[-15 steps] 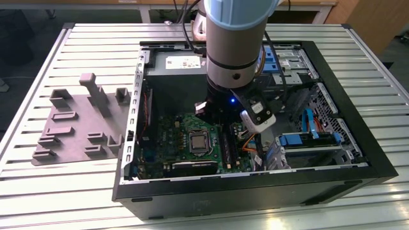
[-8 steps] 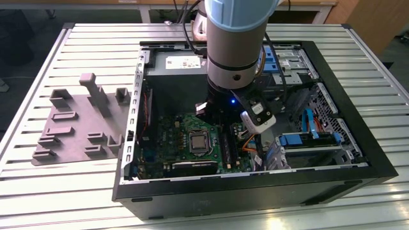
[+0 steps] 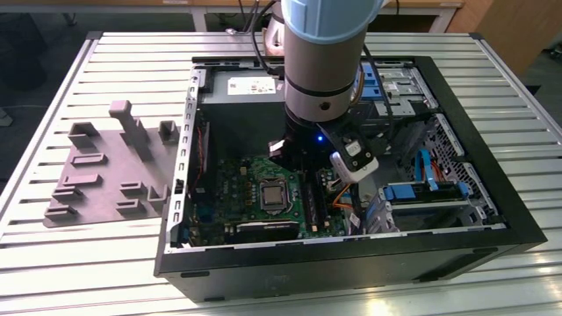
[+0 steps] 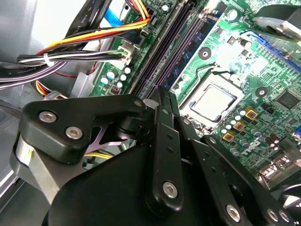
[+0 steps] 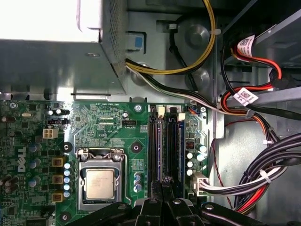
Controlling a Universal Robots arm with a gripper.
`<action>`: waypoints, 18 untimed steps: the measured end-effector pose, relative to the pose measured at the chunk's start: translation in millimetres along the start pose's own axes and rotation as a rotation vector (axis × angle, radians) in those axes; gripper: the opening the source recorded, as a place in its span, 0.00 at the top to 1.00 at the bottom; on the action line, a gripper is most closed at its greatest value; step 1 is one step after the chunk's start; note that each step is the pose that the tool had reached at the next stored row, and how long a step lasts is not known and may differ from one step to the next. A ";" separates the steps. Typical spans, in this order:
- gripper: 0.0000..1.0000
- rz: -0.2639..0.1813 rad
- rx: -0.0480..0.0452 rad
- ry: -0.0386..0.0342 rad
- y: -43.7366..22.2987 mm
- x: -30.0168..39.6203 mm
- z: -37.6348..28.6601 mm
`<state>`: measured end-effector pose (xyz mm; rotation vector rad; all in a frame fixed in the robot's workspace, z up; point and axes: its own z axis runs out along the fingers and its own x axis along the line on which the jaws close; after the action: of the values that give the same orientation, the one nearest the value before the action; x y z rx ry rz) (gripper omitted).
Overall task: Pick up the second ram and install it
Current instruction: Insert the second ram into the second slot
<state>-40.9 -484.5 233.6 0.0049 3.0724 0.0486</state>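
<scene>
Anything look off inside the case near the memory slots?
Nothing stands out. The end effector sits over the memory slots on the green board. The cables lie off to the side of the board, and no damage is visible.

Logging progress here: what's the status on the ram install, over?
Gripper down at memory slots, fingers shut. Ram stick in a slot at the fingertips, seating unclear. Cables off to the side, clear.
</scene>
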 end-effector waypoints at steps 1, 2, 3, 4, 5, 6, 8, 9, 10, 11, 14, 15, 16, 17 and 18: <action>0.89 0.000 0.0001 0.0000 0.1 0.0 0.2; 0.89 0.000 0.0001 0.0000 0.2 0.0 0.4; 0.89 0.001 0.0003 0.0001 0.3 0.0 0.6; 0.89 0.001 0.0003 0.0000 0.3 -0.4 1.0; 0.89 0.001 0.0003 0.0000 0.3 -0.7 1.3; 0.89 0.002 0.0003 0.0000 0.3 -0.9 1.6; 0.89 0.002 0.0002 0.0000 0.5 -1.2 2.2; 0.89 0.002 0.0003 0.0000 0.6 -1.3 2.5; 0.89 0.003 0.0003 0.0000 0.7 -1.3 2.8; 0.89 0.003 0.0002 -0.0001 0.8 -1.3 3.3; 0.89 0.004 0.0000 -0.0001 1.6 -1.3 4.3; 0.89 0.004 -0.0002 -0.0002 1.8 -1.2 4.5; 0.89 0.004 0.0000 -0.0001 1.9 -1.2 4.5; 0.89 0.004 0.0001 -0.0001 2.0 -1.2 4.5; 0.89 0.004 0.0002 0.0000 2.1 -1.2 4.6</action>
<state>-39.4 -482.3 229.2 0.0117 3.0724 0.0486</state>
